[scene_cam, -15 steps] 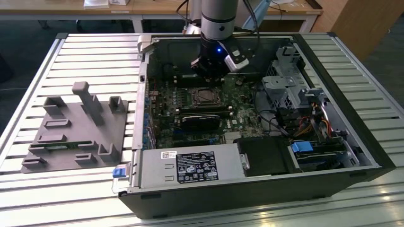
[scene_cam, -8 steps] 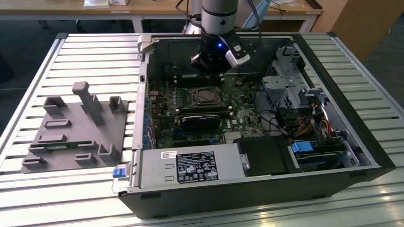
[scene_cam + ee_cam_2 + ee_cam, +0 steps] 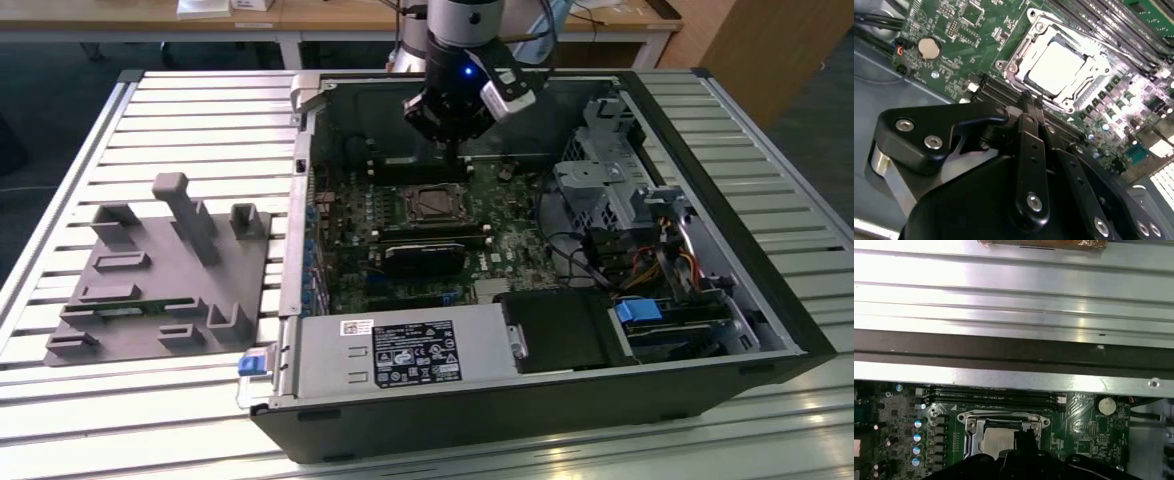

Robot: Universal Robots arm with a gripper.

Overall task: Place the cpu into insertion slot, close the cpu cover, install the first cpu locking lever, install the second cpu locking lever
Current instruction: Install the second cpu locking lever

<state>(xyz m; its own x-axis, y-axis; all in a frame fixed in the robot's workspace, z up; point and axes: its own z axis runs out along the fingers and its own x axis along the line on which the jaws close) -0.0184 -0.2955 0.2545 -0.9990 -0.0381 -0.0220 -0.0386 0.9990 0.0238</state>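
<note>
While the open black desktop computer case (image 3: 534,260) lies on its side on the slatted silver metal table (image 3: 200,110), the black pincer (image 3: 1028,102) of the robot arm hangs inside it, over the far part of the green circuit board (image 3: 387,250). In the second wrist view its two slim black fingers (image 3: 1029,145) stand pressed together with nothing between them, their tips just beside the near edge of the small square socket with a black frame, the insertion slot (image 3: 1054,67). The small flat square chip with a dull silver-grey metal top, the cpu (image 3: 1056,67), lies seated in that slot. Around it, the thin square silver metal frame with a central window, the cpu cover (image 3: 1019,52), lies flat and closed, so the chip shows through the window. In the first wrist view the same chip (image 3: 996,440) and frame (image 3: 1004,417) sit just beyond the dark fingertips, with long black memory slots (image 3: 994,395) between the socket and the case wall. A round silver coin battery (image 3: 929,47) sits on the board, well apart from the socket. On the exterior view's left, a grey plastic fixture with upright blocks (image 3: 160,270) rests on the table beside the case.
</note>
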